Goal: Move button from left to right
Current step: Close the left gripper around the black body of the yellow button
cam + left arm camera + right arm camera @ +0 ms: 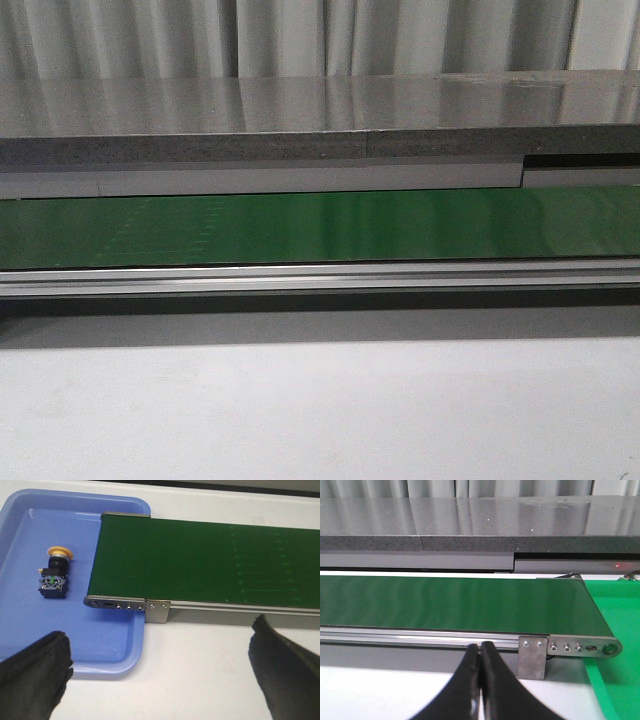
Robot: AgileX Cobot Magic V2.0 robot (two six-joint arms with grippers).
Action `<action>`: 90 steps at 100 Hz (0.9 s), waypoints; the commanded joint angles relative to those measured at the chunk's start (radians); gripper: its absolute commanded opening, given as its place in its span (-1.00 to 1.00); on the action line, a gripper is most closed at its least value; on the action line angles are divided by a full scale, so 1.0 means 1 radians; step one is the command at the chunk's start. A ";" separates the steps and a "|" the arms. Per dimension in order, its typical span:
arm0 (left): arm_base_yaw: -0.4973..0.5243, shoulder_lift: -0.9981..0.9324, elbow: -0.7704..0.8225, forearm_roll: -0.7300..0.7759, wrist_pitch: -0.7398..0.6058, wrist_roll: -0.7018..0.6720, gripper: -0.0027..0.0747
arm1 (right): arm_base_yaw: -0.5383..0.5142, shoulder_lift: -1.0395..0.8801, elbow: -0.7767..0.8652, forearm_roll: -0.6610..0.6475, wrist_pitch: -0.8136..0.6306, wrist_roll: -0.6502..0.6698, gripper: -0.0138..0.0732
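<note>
Starting on the left side: the blue tray [30,645] is cut off at the frame edge in the left wrist view, and one end of the green conveyor belt [200,565] overhangs it, so part of the tray floor is hidden under the belt. The button [54,575] lies on its side in the tray, just beside the belt end but not touching it, yellow cap pointing away from the camera, black body nearer, a tiny green dot on it. Any finer detail on the body is too small to make out.

The left end effector [160,675] is released, its two black fingers [32,672] spread wide and only partly in frame. The button sits beyond the finger that hangs over the tray, well apart from it, nothing touching it.

The white worktop [200,670] runs under the belt's metal side rail [235,611]. From the front view you only get the belt, the rail and a grey shelf [300,110] behind it with pale curtains [280,35] above; no tray, button or arm shows there.

Over on the right: the right end effector [481,685] is clenched, fingers pressed together on nothing, hovering over the worktop just in front of the belt's far end. A green tray [615,680] lies under that end, cut off by the frame.
</note>
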 commanded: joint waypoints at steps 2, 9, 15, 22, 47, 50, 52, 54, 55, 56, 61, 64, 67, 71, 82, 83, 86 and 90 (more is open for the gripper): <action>0.000 0.015 -0.067 0.009 -0.060 -0.003 0.80 | 0.002 -0.021 -0.016 -0.006 -0.081 -0.004 -0.84; 0.000 0.040 -0.100 0.035 -0.054 -0.003 0.75 | 0.002 -0.021 -0.016 -0.006 -0.081 -0.004 -0.84; 0.000 0.076 -0.137 0.063 -0.048 -0.003 0.74 | 0.002 -0.021 -0.016 -0.006 -0.081 -0.004 -0.84; 0.000 0.127 -0.179 0.086 -0.040 -0.003 0.74 | 0.002 -0.021 -0.016 -0.006 -0.081 -0.004 -0.84; 0.027 0.324 -0.311 0.124 -0.030 -0.003 0.74 | 0.002 -0.021 -0.016 -0.006 -0.081 -0.004 -0.84; 0.039 0.347 -0.321 0.124 -0.039 -0.003 0.74 | 0.002 -0.021 -0.016 -0.006 -0.081 -0.004 -0.84; 0.049 0.356 -0.328 0.124 -0.042 -0.003 0.74 | 0.002 -0.021 -0.016 -0.006 -0.081 -0.004 -0.84; 0.059 0.369 -0.335 0.124 -0.044 -0.003 0.74 | 0.002 -0.021 -0.016 -0.006 -0.081 -0.004 -0.84; 0.063 0.378 -0.339 0.124 -0.046 -0.003 0.74 | 0.002 -0.021 -0.016 -0.006 -0.081 -0.004 -0.84; 0.071 0.383 -0.341 0.124 -0.046 -0.003 0.74 | 0.002 -0.021 -0.016 -0.006 -0.081 -0.004 -0.84; 0.098 0.415 -0.357 0.124 -0.052 -0.003 0.74 | 0.002 -0.021 -0.016 -0.006 -0.081 -0.004 -0.84; 0.114 0.439 -0.365 0.122 -0.052 0.003 0.74 | 0.002 -0.021 -0.016 -0.006 -0.081 -0.004 -0.84; 0.130 0.458 -0.377 0.120 -0.052 0.013 0.74 | 0.002 -0.021 -0.016 -0.006 -0.081 -0.004 -0.84; 0.155 0.488 -0.387 0.118 -0.054 0.018 0.74 | 0.002 -0.021 -0.016 -0.006 -0.081 -0.004 -0.84; 0.215 0.563 -0.410 0.101 -0.067 0.061 0.74 | 0.002 -0.021 -0.016 -0.006 -0.081 -0.004 -0.84; 0.218 0.573 -0.414 0.099 -0.070 0.063 0.74 | 0.002 -0.021 -0.016 -0.006 -0.081 -0.004 -0.84; 0.235 0.592 -0.418 0.092 -0.078 0.068 0.74 | 0.002 -0.021 -0.016 -0.006 -0.081 -0.004 -0.84; 0.252 0.622 -0.424 0.086 -0.090 0.068 0.74 | 0.002 -0.021 -0.016 -0.006 -0.081 -0.004 -0.84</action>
